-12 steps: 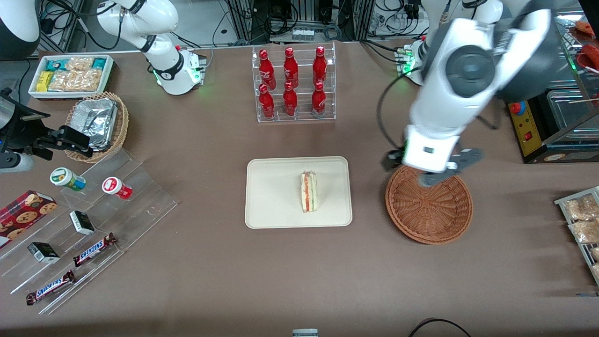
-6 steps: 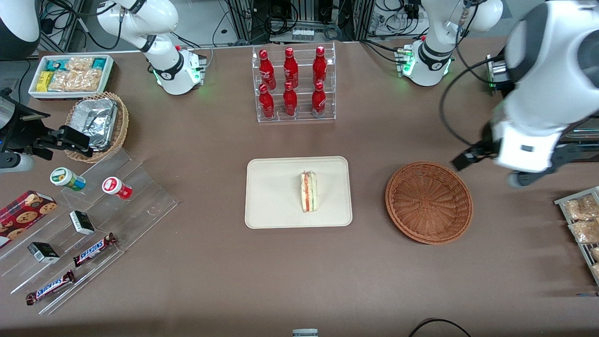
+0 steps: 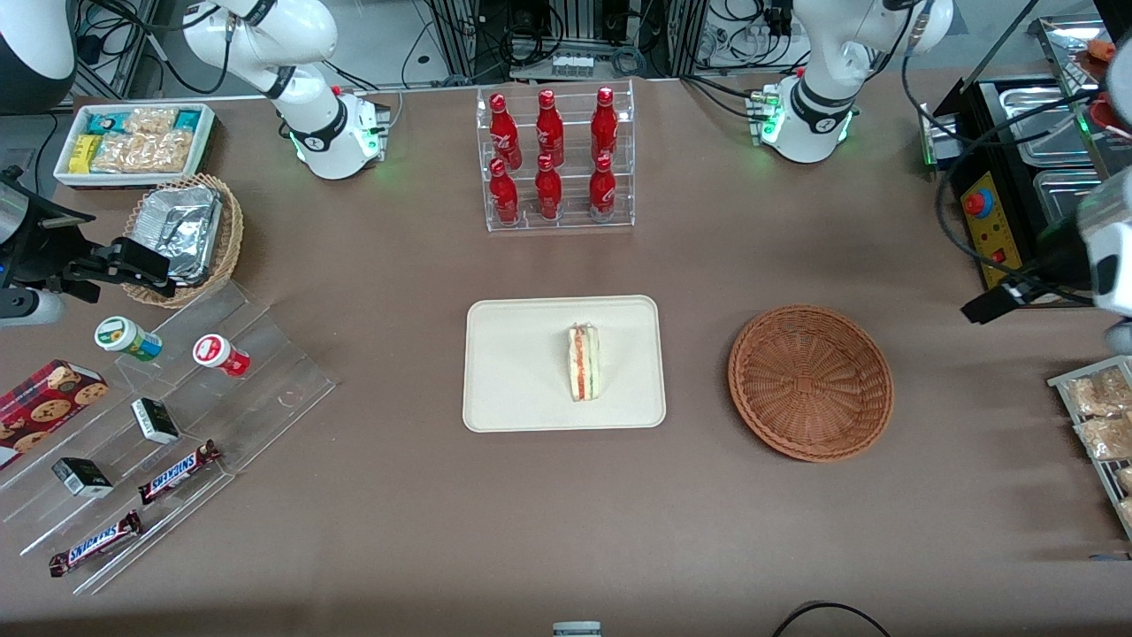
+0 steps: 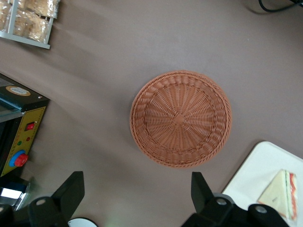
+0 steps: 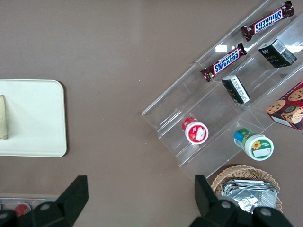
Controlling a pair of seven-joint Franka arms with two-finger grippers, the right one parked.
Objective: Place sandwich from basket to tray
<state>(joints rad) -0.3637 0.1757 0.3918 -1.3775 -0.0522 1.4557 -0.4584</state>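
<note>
The sandwich (image 3: 583, 361) lies on the cream-white tray (image 3: 513, 372) at the table's middle, its orange-red and green stripe facing up. The reddish-brown basket (image 3: 810, 382) beside the tray, toward the working arm's end, holds nothing. My left gripper (image 4: 136, 189) is open and empty, raised high above the bare table next to the basket, well clear of it. The left wrist view shows the basket (image 4: 180, 118), a corner of the tray (image 4: 258, 175) and the sandwich (image 4: 282, 194). In the front view the arm's wrist (image 3: 1105, 257) and gripper show near the picture's edge.
A clear rack of red bottles (image 3: 554, 159) stands farther from the camera than the tray. A control box with a red button (image 3: 990, 234) and a rack of snack packets (image 3: 1097, 416) are at the working arm's end. Acrylic steps with snacks (image 3: 168, 416) and a foil-lined basket (image 3: 186, 234) are at the parked arm's end.
My left arm has swung from above the basket out toward its own end of the table, nearly leaving the front view. The sandwich and basket have not moved.
</note>
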